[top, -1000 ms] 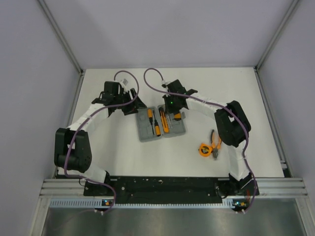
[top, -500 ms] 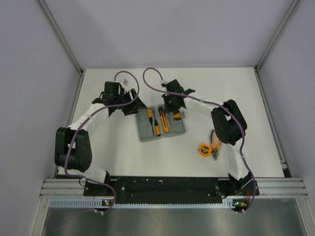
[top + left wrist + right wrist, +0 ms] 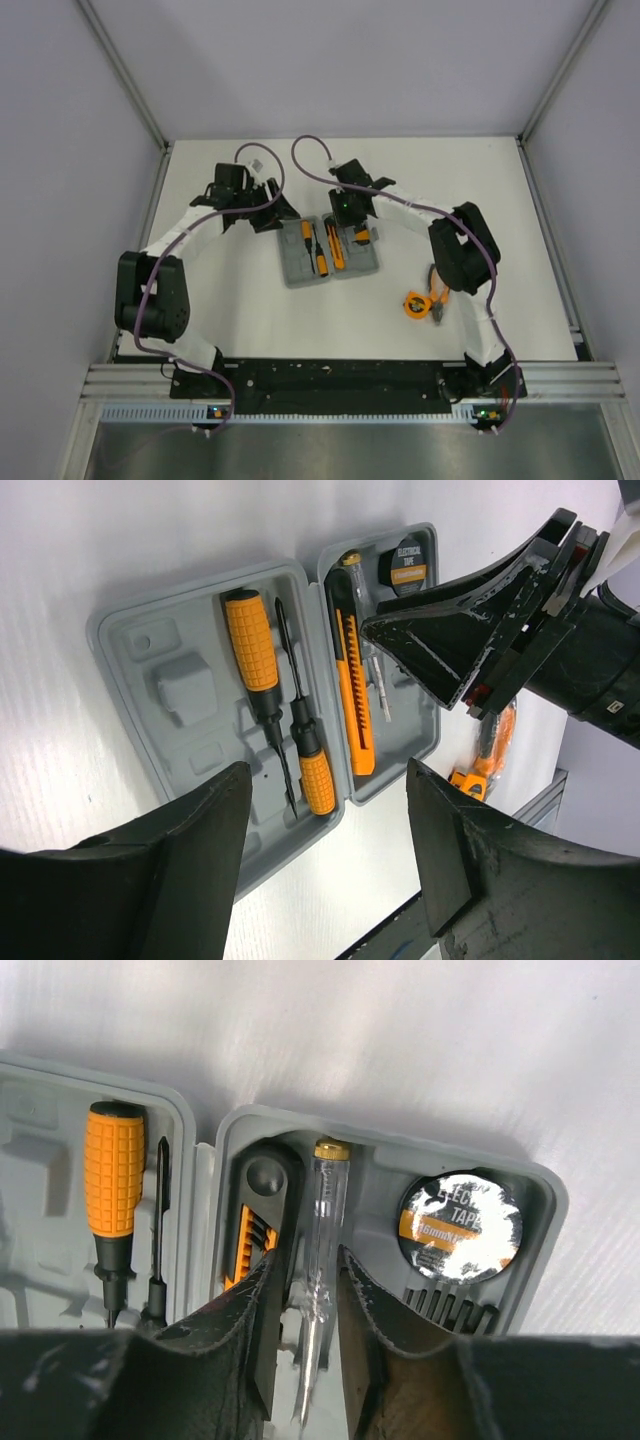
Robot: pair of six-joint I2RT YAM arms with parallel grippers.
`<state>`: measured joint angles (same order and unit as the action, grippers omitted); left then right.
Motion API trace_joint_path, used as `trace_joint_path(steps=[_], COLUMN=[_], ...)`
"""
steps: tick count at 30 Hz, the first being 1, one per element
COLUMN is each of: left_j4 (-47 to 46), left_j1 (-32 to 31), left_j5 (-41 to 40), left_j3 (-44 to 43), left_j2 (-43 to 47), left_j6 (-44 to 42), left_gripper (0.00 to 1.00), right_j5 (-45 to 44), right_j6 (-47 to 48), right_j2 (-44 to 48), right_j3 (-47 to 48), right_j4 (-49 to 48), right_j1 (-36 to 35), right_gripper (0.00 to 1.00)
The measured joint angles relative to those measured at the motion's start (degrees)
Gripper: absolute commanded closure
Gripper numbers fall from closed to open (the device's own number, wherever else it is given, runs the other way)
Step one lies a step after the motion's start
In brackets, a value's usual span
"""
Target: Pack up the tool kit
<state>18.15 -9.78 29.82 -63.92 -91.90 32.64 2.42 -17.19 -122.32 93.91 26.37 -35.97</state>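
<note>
Top external view: an open grey case [image 3: 328, 255] lies flat in the middle of a white table [image 3: 240, 300], between two robot arms.

At the far left corner of the case, the left gripper [image 3: 275, 215] hovers with its jaws wide apart, holding nothing.

In the left half of the case sit a large screwdriver [image 3: 250, 645] with an orange handle and, just beside it, a small screwdriver [image 3: 312, 770]. In the right half lie an orange utility knife [image 3: 355, 695], a clear tester screwdriver [image 3: 322, 1210] and a roll of tape [image 3: 460, 1225].

Over that right half, the right gripper [image 3: 312, 1260] straddles the tester screwdriver. Its jaws stand slightly parted, with slim gaps on both sides. The tester lies in its slot and looks released.

Right of the case, well apart from it, pliers [image 3: 436, 285] and a round orange tape measure [image 3: 414, 305] rest on the table, touching or nearly so.

The step in hand appears to be seating the tester. Next, the right gripper probably needs to close again over the right half of the case, and only later fetch the pliers or tape measure. The lid cannot close until both are packed.

The label on the roll reads "ELECTRICAL TAPE". Apart from "16mm" on the same roll, no other writing is legible.
</note>
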Motion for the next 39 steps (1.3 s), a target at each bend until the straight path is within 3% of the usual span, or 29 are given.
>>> trace_joint_path(steps=[5, 13, 20, 29, 39], left_j4=[-0.66, -5.31, -9.64, -10.47, -7.32], left_j1=[0.00, -0.98, -6.34, -10.51, -11.61], left_j5=[1.16, 4.74, 6.86, 6.40, 3.54], left_j3=[-1.70, -6.54, -12.20, -17.27, -21.00], left_j2=[-0.94, -6.16, -13.57, -22.25, -27.91], left_j6=[1.20, 4.92, 6.84, 5.20, 0.57], left_gripper=[0.40, 0.60, 0.73, 0.75, 0.78], right_j5=[-2.56, -4.48, -1.79, 3.82, 4.81], right_j6=[-1.11, -4.15, -8.50, -9.73, -12.15], right_j2=[0.02, 3.10, 13.03, 16.17, 14.53], right_j3=[1.66, 1.03, -8.57, -18.93, -19.65], right_j4=[2.73, 7.67, 7.04, 0.26, -5.14], right_j1=[-0.04, -0.04, -0.07, -0.31, -0.37], right_gripper=[0.66, 0.78, 0.84, 0.88, 0.96])
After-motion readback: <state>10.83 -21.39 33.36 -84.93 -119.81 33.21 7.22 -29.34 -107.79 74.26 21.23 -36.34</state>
